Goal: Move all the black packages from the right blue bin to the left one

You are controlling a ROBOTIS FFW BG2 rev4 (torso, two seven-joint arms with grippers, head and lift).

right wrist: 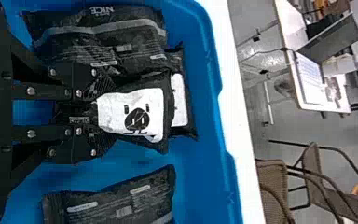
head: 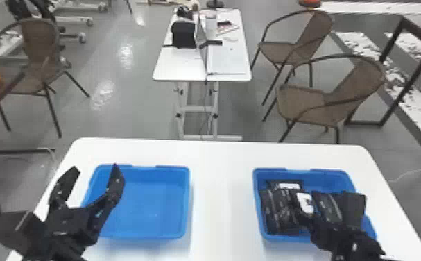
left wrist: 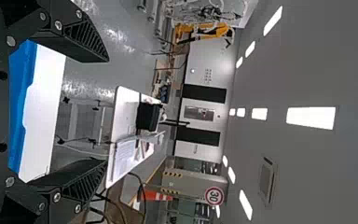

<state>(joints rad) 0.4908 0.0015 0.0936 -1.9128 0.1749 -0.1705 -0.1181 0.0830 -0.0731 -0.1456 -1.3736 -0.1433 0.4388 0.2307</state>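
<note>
Inside the right blue bin [head: 365, 229], the right gripper [head: 306, 214] is closed on a black package [right wrist: 161, 83], other black packages [head: 277, 211] lying around it. The open left gripper [head: 95, 169] hangs by the left blue bin's [head: 147, 204] outer edge. White table [head: 221, 194] separates the bins. The gripped package bears a white label [right wrist: 114, 105].

Left bin [head: 150, 204] and right bin [head: 331, 178] share a table [head: 223, 194], packages [head: 278, 211] in the latter.
</note>
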